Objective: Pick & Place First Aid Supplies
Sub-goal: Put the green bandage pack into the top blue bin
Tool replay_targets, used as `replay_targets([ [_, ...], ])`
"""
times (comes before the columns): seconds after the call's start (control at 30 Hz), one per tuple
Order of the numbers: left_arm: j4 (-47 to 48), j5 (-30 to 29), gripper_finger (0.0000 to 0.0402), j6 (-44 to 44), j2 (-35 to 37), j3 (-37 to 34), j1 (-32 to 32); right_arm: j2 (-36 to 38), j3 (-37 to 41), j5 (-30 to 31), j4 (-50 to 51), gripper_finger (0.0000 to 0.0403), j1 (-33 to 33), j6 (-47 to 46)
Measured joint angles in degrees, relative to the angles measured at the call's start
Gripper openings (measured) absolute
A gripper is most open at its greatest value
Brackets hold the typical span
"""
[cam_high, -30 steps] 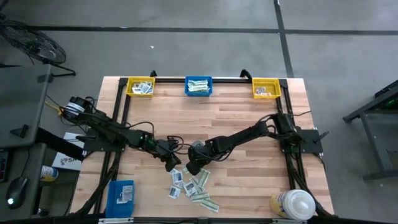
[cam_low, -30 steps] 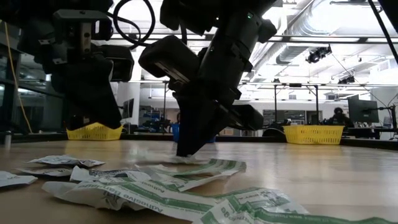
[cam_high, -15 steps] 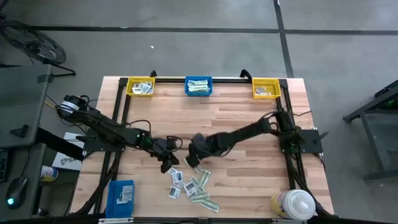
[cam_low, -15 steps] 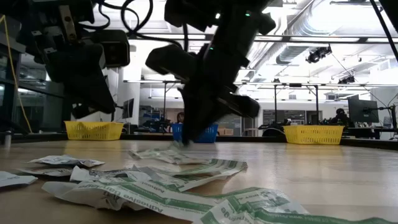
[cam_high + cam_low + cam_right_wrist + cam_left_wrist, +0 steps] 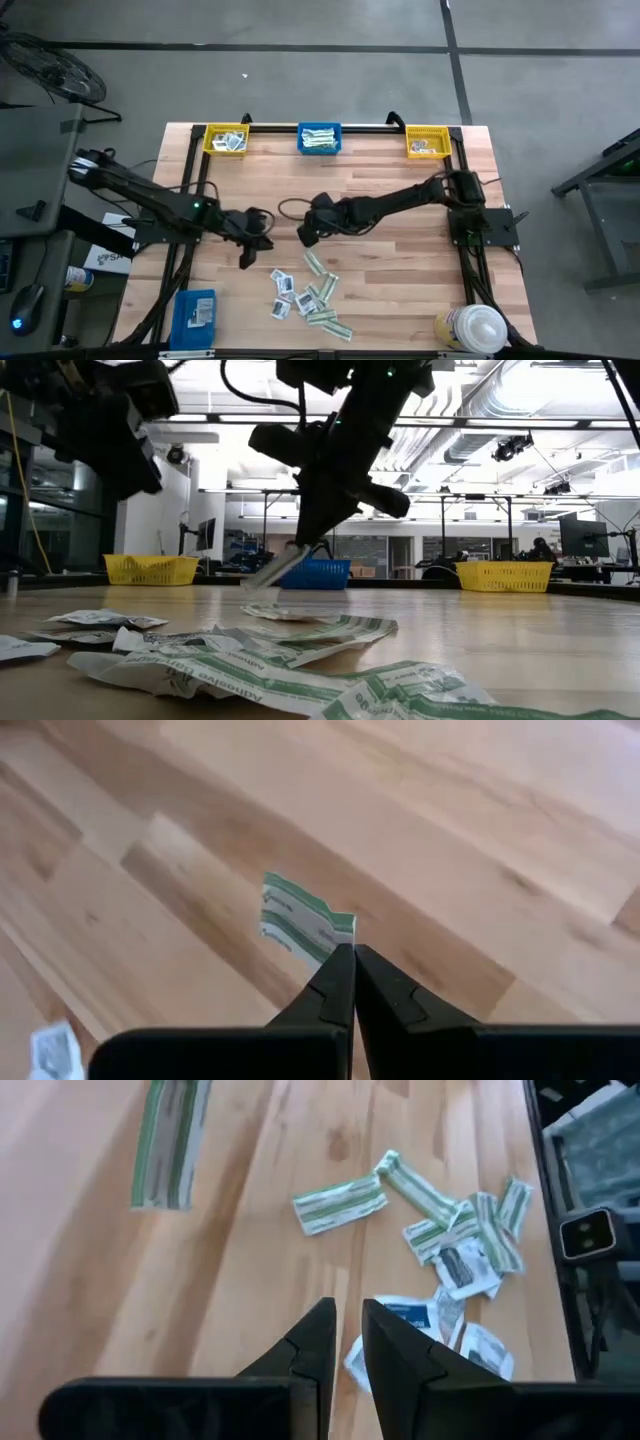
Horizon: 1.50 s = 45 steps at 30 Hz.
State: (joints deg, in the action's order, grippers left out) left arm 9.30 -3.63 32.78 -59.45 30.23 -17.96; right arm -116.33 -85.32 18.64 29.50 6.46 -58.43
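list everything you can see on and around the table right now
packet pile: many, white squares and green-and-white strips, near-edge middle of table
held strip: one, green-and-white, lifted off the table in the right gripper
yellow bins: two, far edge left and right, packets inside
blue bin: one, far edge centre, green strips inside
blue box: one, near left corner
white-capped bottle: one, near right corner
table: one, light wood
left gripper: dark, nothing held, left of pile
right gripper: dark, shut on strip, mid-table
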Motion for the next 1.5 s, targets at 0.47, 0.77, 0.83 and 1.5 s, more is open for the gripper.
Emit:
replay_targets([
  [0.47, 20.07, -3.43, 0.0053, -1.69, 24.26, 0.01, -0.04, 5.84, -0.02, 1.43, -1.94, 0.0, -11.12, 6.03],
  [0.77, 23.43, -10.18, 0.0053, -1.02, 34.26, 0.01, -0.04, 6.94, -0.15, -1.71, -6.54, 0.0, -23.8, 16.9],
  [0.83, 23.86, -11.73, 0.0053, -0.82, 35.67, 0.01, -0.04, 6.94, -0.13, -3.53, -7.97, 0.0, -26.78, 19.08],
  [1.5, 23.74, -28.4, 0.0053, 4.08, 38.0, 0.01, -0.04, -0.23, -0.13, -20.42, -19.48, 0.0, -40.93, 20.98],
])
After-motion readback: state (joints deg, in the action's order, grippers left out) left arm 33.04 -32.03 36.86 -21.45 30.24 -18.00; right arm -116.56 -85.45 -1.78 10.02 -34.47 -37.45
